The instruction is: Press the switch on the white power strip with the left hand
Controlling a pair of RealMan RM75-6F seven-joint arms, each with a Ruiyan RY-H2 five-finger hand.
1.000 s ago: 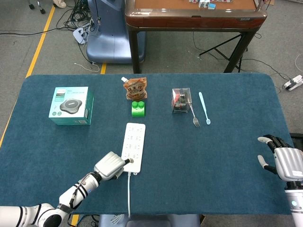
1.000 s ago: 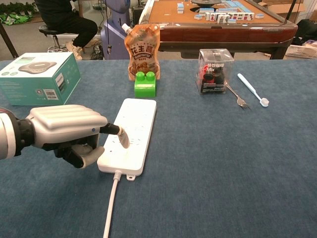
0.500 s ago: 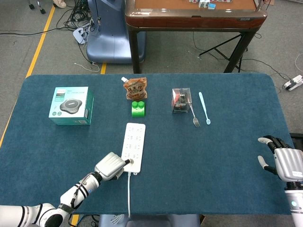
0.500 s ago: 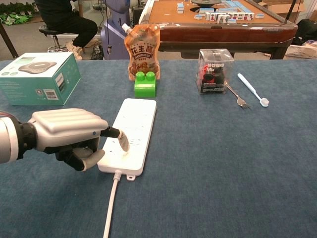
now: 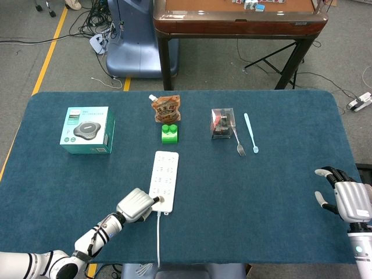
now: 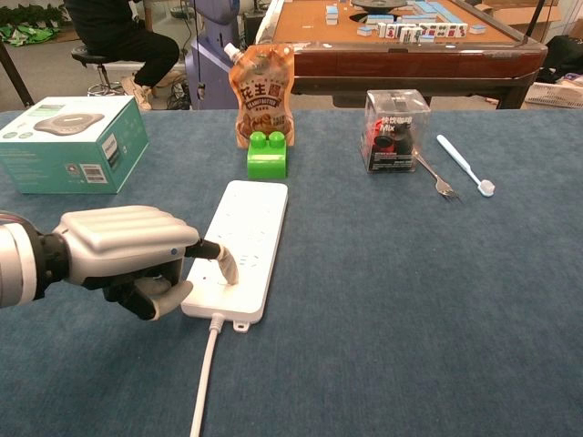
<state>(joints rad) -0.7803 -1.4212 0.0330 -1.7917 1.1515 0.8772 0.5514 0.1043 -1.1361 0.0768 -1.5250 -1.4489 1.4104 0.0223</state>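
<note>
The white power strip point(image 5: 164, 172) point(image 6: 244, 236) lies lengthwise on the blue table, its cable point(image 6: 204, 382) running off toward the near edge. My left hand point(image 5: 136, 204) point(image 6: 123, 256) sits at the strip's near left corner, fingers curled in, one finger stretched out with its tip pressing down on the strip's near end where the switch is. The fingertip hides the switch itself. My right hand point(image 5: 344, 196) hovers over the table's right edge with fingers spread, holding nothing.
A teal box point(image 5: 87, 129) point(image 6: 73, 144) stands at the left. Beyond the strip are a green block point(image 5: 170, 133) point(image 6: 267, 154) and an orange pouch point(image 5: 167, 108) point(image 6: 260, 89). A clear box point(image 6: 395, 130), a fork point(image 6: 437, 179) and a pale blue toothbrush point(image 6: 465, 165) lie at the back right.
My left hand has sunk slightly and drawn a little toward the near edge, its outstretched finger staying on the strip's near end. The right hand has barely shifted.
</note>
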